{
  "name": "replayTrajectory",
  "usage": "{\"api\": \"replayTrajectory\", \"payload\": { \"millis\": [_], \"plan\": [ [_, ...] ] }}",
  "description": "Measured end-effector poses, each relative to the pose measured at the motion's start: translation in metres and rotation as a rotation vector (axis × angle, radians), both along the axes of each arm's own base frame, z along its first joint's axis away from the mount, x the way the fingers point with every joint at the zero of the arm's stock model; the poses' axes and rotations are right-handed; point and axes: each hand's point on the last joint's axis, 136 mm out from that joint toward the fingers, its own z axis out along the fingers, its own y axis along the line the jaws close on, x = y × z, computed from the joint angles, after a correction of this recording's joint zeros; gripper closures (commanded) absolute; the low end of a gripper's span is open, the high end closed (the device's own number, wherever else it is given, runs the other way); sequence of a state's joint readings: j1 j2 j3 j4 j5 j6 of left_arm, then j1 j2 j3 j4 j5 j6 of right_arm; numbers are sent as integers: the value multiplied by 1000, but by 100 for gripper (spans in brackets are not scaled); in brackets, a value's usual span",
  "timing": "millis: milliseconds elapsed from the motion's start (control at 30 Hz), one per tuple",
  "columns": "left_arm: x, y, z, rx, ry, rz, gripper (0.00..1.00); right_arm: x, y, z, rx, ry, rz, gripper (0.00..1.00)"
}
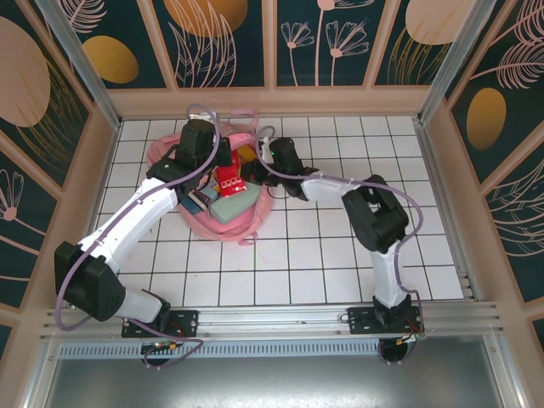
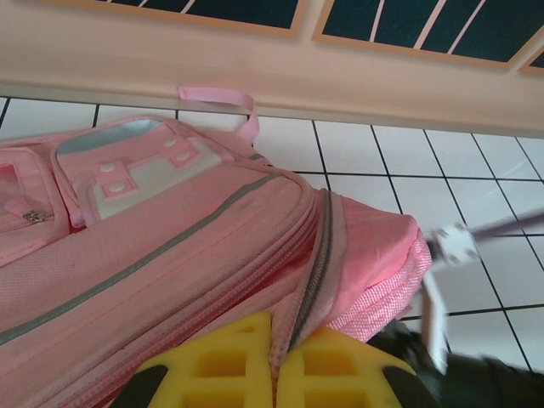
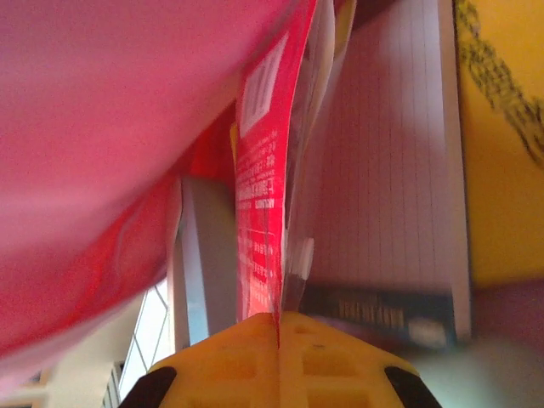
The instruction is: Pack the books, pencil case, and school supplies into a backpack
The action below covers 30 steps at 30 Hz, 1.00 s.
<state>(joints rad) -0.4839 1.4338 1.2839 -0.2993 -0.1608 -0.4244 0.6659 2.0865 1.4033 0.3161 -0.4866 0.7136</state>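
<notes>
right gripper (image 3: 278, 319) pinched shut on the red packet (image 3: 259, 187), long axis running straight ahead into the backpack (image 2: 127, 255). left gripper (image 2: 276, 336) clamped on its zip edge (image 2: 316, 255). looks ready to push deeper.

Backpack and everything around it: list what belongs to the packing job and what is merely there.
Job: backpack, red packet, pencil case, yellow book, lined pad, left gripper, right gripper.
Merely there: tiled table, patterned walls, metal rail.
</notes>
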Motion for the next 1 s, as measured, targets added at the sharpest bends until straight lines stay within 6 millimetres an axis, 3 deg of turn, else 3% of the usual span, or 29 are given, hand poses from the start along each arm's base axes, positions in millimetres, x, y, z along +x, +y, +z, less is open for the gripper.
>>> {"api": "replayTrajectory", "payload": {
  "millis": [167, 333, 500, 800, 1000],
  "plan": [
    [0, -1, 3, -14, -8, -10, 100, 32, 21, -10, 17, 40, -47, 96],
    [-1, -1, 0, -16, 0, -16, 100, 49, 39, -10, 41, 59, -76, 49],
    [0, -1, -1, -16, -3, -13, 100, 49, 42, -2, 49, 54, -93, 35],
    [1, 1, -2, -15, -1, -9, 100, 24, -1, 7, -66, 5, -157, 18],
    [0, 0, -2, -17, 1, -14, 100, -4, -37, 24, -114, -41, -187, 17]
  ]
}}
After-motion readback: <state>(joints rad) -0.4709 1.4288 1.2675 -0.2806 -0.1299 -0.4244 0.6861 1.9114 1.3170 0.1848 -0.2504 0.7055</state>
